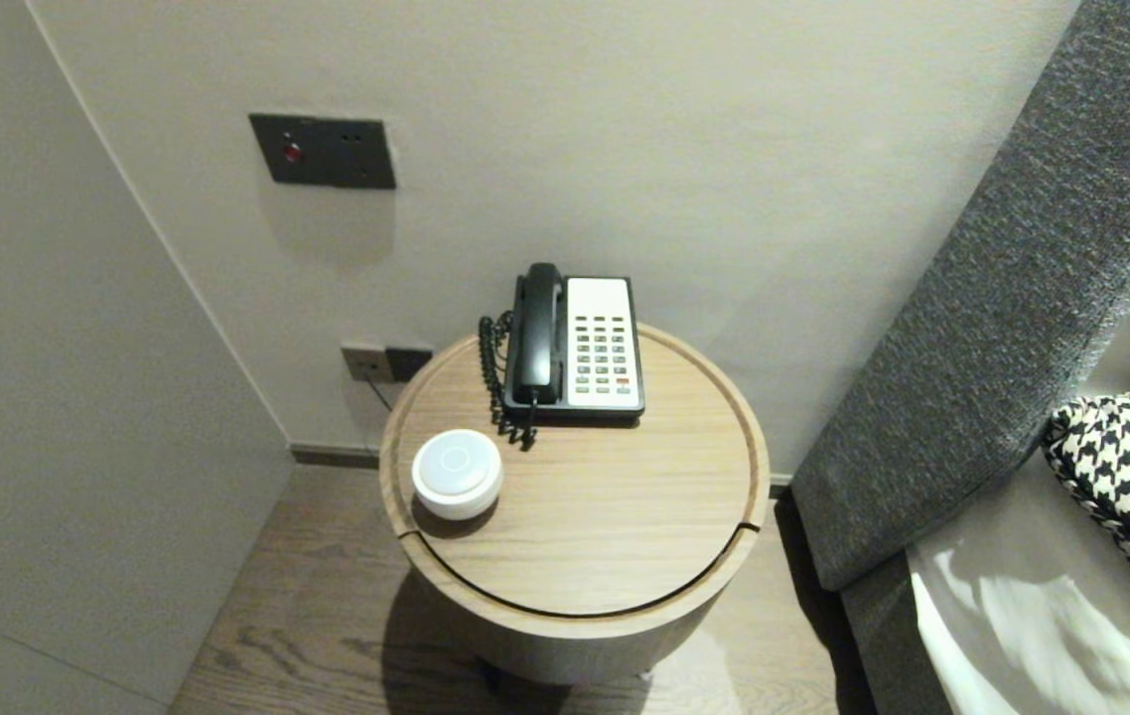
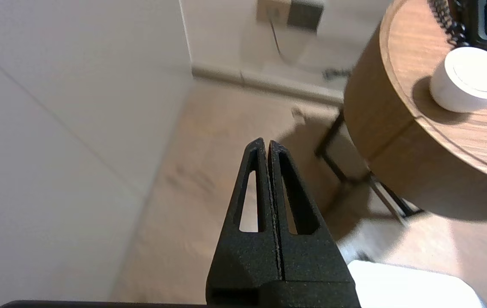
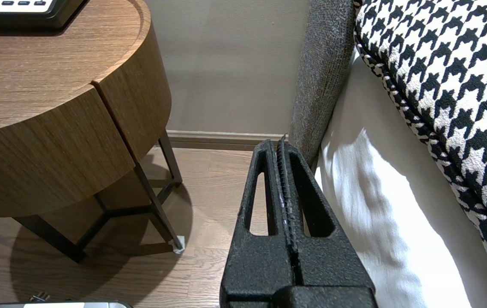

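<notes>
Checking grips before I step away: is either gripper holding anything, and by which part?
Nothing is held. The left gripper is shut and empty beside the round table; the right gripper is shut and empty beside the bed.

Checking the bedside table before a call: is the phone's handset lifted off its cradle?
No, the handset lies in its cradle on the phone, which sits on the round table.

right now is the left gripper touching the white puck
Apart. Left wrist view shows the left gripper over bare floor, well short of the white puck.
</notes>
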Available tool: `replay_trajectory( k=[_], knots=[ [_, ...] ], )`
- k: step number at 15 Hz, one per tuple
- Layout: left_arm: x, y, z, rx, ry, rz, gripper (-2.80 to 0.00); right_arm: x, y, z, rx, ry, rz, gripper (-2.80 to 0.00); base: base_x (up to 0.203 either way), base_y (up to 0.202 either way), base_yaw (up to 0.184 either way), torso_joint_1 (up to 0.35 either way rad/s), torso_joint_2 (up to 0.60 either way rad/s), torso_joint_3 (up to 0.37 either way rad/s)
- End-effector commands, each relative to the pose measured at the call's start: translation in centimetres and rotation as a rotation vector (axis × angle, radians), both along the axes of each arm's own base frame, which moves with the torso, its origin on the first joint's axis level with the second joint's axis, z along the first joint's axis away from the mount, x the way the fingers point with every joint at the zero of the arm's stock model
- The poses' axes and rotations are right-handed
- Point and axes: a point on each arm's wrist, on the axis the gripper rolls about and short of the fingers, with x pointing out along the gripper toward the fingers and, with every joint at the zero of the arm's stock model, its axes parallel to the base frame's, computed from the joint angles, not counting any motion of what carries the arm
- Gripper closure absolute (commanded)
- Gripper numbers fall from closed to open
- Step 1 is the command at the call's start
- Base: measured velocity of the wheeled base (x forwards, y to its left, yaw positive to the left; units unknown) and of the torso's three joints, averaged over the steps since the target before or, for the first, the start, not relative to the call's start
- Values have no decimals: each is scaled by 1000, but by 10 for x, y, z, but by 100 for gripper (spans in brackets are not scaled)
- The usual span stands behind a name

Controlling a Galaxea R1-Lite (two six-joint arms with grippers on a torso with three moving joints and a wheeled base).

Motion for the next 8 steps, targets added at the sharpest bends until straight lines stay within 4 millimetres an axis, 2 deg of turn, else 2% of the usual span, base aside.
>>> replay_trajectory(
  k=[1, 3, 8],
  knots=[
    [-6, -2, -29, 29, -106, 16, 0, 3, 0, -11, 0, 39, 0, 0, 0, 0, 0, 0, 0, 0],
    [1, -4, -37, 39, -158, 8, 0, 3, 0, -11, 0, 40, 0, 0, 0, 0, 0, 0, 0, 0],
    [23, -5, -92, 55, -184, -25, 0, 3, 0, -11, 0, 39, 0, 0, 0, 0, 0, 0, 0, 0]
  ],
)
